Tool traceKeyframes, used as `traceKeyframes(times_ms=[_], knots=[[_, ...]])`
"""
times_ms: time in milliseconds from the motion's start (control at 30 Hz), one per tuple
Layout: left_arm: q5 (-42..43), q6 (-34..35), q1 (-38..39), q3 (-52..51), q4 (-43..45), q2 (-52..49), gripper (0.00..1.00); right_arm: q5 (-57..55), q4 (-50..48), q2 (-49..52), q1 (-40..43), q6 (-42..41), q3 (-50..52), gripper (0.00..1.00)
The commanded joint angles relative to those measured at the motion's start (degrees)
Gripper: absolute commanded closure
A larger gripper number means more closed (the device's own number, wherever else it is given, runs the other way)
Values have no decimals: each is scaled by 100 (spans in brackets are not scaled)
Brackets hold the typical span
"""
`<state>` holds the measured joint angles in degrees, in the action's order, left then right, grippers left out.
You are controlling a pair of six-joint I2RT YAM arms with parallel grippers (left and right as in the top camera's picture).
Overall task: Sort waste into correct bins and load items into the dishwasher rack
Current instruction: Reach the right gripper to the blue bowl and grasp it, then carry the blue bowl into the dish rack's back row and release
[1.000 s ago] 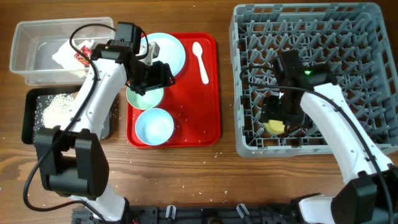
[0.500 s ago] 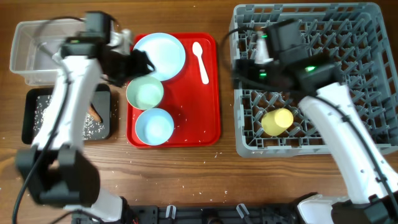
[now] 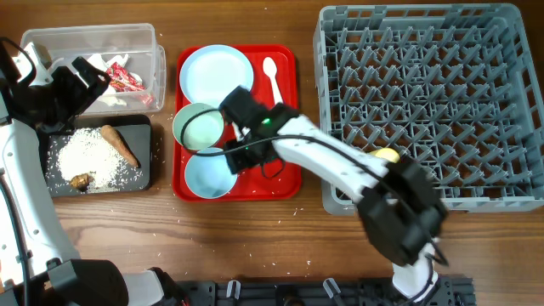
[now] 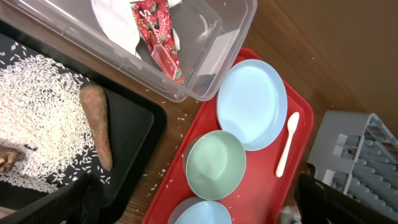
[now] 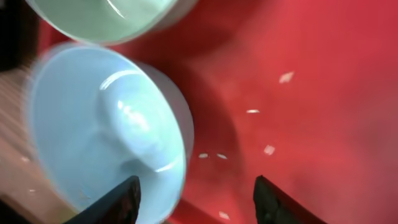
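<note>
Fingers spread and empty, the right gripper [image 5: 196,185] hovers at the rim of the pale blue bowl [image 3: 210,172] on the red tray [image 3: 286,174], apparently opening the dish-loading step, which next calls for pinching that rim and carrying the bowl to the dishwasher rack [image 3: 510,102].

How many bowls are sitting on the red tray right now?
2. The mint bowl sits at the left edge of the red tray; the pale blue bowl is at its near end, beside the right gripper. None seem hidden.

The right arm [image 3: 327,161] hides most of the yellow cup [image 3: 387,155]
</note>
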<state>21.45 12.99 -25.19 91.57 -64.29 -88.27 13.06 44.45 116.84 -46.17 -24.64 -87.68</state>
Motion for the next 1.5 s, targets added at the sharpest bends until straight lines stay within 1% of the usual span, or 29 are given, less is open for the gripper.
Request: traceKeyframes(times_ms=[0, 33, 100, 133, 167, 267, 333, 400, 500, 567, 633, 667, 733, 800, 833, 933, 967, 1033, 1067, 1167, 1200, 1300, 1367, 1467], knots=[[9, 96, -17, 59, -7, 4, 0, 358, -94, 382, -68, -116, -39, 55], [9, 96, -17, 59, -4, 4, 0, 334, -94, 393, -68, -151, -39, 67], [9, 96, -17, 59, -4, 4, 0, 188, -94, 361, -68, -345, -39, 85], [9, 96, -17, 59, -7, 4, 0, 138, -90, 354, -63, -407, -39, 92], [9, 96, -17, 59, -4, 4, 0, 140, -85, 332, -55, -404, -39, 96], [9, 96, -17, 59, -7, 4, 0, 103, 87, 111, -13, -402, -42, 96], [9, 96, -17, 59, -7, 4, 0, -85, 404, -282, 96, -404, -42, 96], [9, 96, -17, 59, -4, 4, 0, -520, 782, -822, 238, -442, -42, 96], [9, 96, -17, 59, -4, 4, 0, -2223, 1508, -2118, 654, -752, -42, 96], [9, 96, -17, 59, -4, 4, 0, -3442, 1698, -2765, 839, -979, -39, 96], [9, 96, -17, 59, -7, 4, 0, -5348, 1716, -3342, 988, -1196, -39, 96], [9, 96, -17, 59, -4, 4, 0, -6170, 1687, -3434, 1019, -1196, -39, 96], [9, 96, -17, 57, -4, 4, 0, -7294, 1574, -3379, 1086, -1174, -28, 96], [9, 96, -17, 59, -4, 4, 0, -8247, 1176, -3139, 1241, -1029, 48, 96], [9, 96, -17, 59, -4, 4, 0, -8461, 903, -2997, 1331, -824, 83, 96], [9, 96, -17, 59, -4, 4, 0, -8561, -291, -2288, 1746, 155, 111, 96], [9, 96, -17, 59, -4, 4, 0, -8566, -927, -1891, 1954, 610, 111, 96], [9, 96, -17, 59, -7, 4, 0, -8561, -1742, -1421, 2179, 1137, 111, 96], [9, 96, -17, 59, -4, 4, 0, -8533, -2485, -1025, 2315, 1620, 111, 96], [9, 96, -17, 57, -7, 4, 0, -8498, -3932, -343, 2409, 2640, 111, 96], [9, 96, -17, 59, -4, 4, 0, -8496, -4697, -24, 2406, 3095, 111, 96], [9, 96, -17, 59, -4, 4, 0, -8205, -5292, 273, 2406, 3438, 111, 96], [9, 96, -17, 59, -4, 4, 0, -7993, -5370, 411, 2404, 3432, 111, 96], [9, 96, -17, 59, -4, 4, 0, -7962, -5337, 560, 2398, 3445, 111, 96]])
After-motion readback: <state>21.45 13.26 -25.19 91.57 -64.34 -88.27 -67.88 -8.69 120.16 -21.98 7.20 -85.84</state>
